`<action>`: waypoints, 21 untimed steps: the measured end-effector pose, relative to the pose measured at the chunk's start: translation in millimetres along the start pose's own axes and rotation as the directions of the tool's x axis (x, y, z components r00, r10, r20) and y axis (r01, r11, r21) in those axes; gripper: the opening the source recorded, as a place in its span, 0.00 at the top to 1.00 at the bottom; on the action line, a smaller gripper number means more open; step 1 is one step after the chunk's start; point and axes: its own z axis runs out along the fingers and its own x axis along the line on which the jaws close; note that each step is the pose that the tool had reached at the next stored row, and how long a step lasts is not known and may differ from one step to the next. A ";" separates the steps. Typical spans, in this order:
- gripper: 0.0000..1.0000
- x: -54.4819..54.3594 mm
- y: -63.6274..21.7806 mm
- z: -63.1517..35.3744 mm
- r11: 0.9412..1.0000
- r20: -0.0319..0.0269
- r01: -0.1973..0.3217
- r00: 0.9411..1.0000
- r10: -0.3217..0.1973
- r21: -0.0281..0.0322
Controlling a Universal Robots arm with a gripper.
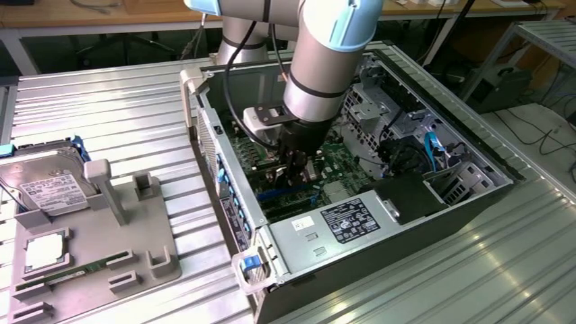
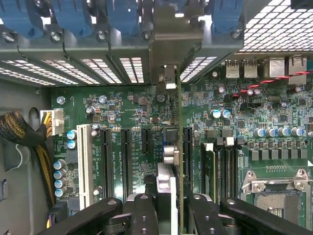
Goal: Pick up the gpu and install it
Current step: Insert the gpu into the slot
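The gpu (image 2: pixel 179 117) appears edge-on as a thin dark card, upright over the green motherboard (image 2: pixel 122 112), with its silvery bracket (image 2: pixel 171 44) against the case's rear slot openings. My gripper (image 2: pixel 168 196) is shut on the card, one black finger (image 2: pixel 144 210) on each side of it. The card's lower edge stands in line with a black expansion slot (image 2: pixel 187 152); whether it is seated I cannot tell. In the exterior view my gripper (image 1: pixel 295 167) reaches down into the open computer case (image 1: pixel 225 196), above the motherboard (image 1: pixel 340 160).
Blue slot latches (image 2: pixel 73 19) line the case's rear wall. A braided cable bundle (image 2: pixel 24 132) and the CPU socket (image 2: pixel 279 196) flank the slots. The power supply (image 1: pixel 347 223) sits near the rear. At the exterior view's left, a grey holder (image 1: pixel 99 250) carries a hard drive (image 1: pixel 50 189).
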 end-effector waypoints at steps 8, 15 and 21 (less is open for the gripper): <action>0.71 0.0 0.5 0.9 1.000 0.001 0.000 1.000 0.000 -0.005; 0.71 0.1 0.5 1.1 1.000 0.001 0.000 1.000 0.000 -0.006; 0.71 0.1 1.6 3.1 1.000 0.001 0.000 1.000 0.000 -0.007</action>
